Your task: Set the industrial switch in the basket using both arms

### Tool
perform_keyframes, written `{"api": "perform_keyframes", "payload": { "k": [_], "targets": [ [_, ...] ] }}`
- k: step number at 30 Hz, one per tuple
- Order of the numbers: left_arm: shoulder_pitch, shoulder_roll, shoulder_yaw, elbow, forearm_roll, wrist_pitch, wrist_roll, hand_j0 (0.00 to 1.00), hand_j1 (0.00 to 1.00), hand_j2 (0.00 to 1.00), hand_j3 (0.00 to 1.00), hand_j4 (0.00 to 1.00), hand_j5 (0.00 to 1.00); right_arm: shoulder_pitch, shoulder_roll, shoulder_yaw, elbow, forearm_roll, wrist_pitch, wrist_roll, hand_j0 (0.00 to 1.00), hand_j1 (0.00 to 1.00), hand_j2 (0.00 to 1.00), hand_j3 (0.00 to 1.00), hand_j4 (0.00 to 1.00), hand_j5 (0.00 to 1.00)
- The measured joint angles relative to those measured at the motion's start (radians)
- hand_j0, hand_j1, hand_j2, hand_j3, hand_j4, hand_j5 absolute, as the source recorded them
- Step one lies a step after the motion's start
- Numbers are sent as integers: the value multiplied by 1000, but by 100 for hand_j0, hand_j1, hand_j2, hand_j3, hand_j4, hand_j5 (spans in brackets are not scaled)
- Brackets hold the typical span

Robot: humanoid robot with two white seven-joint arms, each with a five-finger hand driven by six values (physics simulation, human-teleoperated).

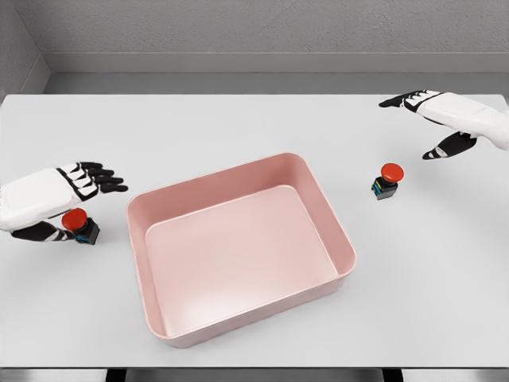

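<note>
Just a plain white table (238,127) filled most of the view, with a grey wall (262,28) behind it and a dark floor strip past the near edge.

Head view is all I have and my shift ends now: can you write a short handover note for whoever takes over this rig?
Left hand: at the left switch, fingers spread over it, thumb beside it; whether it actually grips is not clear.
Right hand: open, above the table at the far right, holding nothing, behind and to the right of the right switch.
Pink basket: centre of the table, nothing in it.
Done: no switch is in the basket yet.
Left: grasp each switch, one per hand, and place both in the basket.
</note>
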Motion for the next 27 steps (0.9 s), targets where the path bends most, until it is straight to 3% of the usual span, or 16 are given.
{"api": "perform_keyframes", "payload": {
  "k": [7, 15, 23, 27],
  "targets": [
    [-6, -10, -37, 0, -2, 0, 0, 100, 100, 100, 100, 100, 100, 0, -20, 12, 7, -3, 0, 0, 100, 100, 100, 100, 100, 100],
    [14, -2, -17, 6, -5, 0, 2, 100, 100, 100, 100, 100, 100, 0, -47, 145, 9, -6, 0, 0, 100, 100, 100, 100, 100, 100],
    [23, 22, 0, 44, -17, 0, 0, 100, 100, 100, 100, 100, 100, 17, -55, 168, 4, -6, 0, 0, 100, 100, 100, 100, 100, 100],
    [20, 20, 1, 58, -70, 0, -3, 100, 100, 100, 100, 100, 100, 41, -53, 169, 0, -6, 0, 0, 100, 100, 100, 100, 100, 100]
  ]
}}
